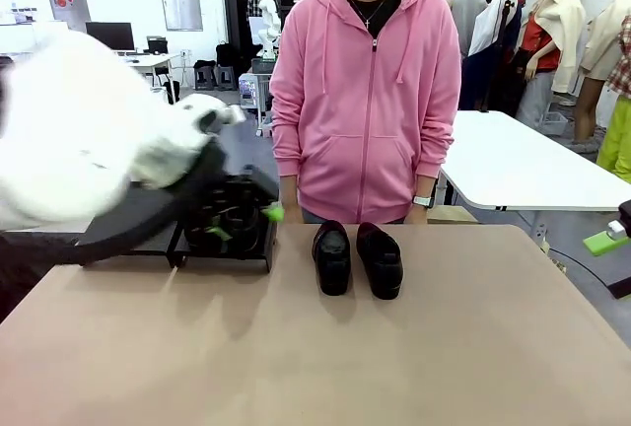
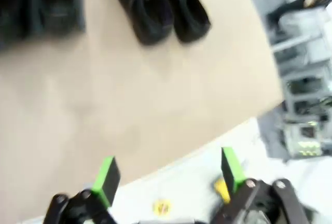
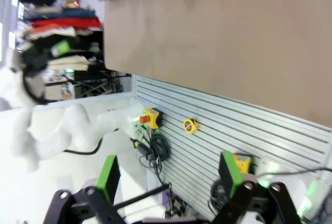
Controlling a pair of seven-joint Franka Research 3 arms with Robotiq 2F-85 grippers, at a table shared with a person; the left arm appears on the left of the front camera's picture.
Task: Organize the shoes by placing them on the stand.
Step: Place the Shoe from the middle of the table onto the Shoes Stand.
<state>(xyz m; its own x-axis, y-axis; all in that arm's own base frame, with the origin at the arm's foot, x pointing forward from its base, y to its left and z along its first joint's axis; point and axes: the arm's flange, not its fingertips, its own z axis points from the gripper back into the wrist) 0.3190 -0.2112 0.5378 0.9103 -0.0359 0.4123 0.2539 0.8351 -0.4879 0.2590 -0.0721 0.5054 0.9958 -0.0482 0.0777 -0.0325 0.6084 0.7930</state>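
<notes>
Judging by the layout, partway through, with the pair on the table next in line. Note the left hand (image 2: 168, 172) spread wide and holding nothing, hanging over the table (image 2: 129, 105) with green pads (image 2: 106, 175) well apart. Note the right hand (image 3: 167, 175) likewise spread wide and empty, off the table's right edge, well apart from everything. Find the stand (image 1: 133, 229) at the table's far left, near the person (image 1: 365, 91); expect dark shapes on its right platform behind the blurred left arm (image 1: 79, 140), too smeared to call shoes with certainty. Find two shoes on bare table just right of the stand, apart from it: the left shoe (image 1: 332, 256) and the right shoe (image 1: 380, 260), side by side, nearly touching, toes seemingly toward the person.

For a clean pick, probably with the left hand: take the left shoe first, being nearer the stand. Square the wrist to the shoe before descending. Straddle across the width near the opening, not over the glossy rounded toe, to guard against slipping. Slide the inner finger carefully into the narrow gap, or come in from the heel, to avoid shoving the neighbour. Close firmly without crushing the upper. Lift clear before travelling. Set down on a free part of the slope, and let go only once resting flat, guarding against a slide downhill. Keep well away from the person throughout.
</notes>
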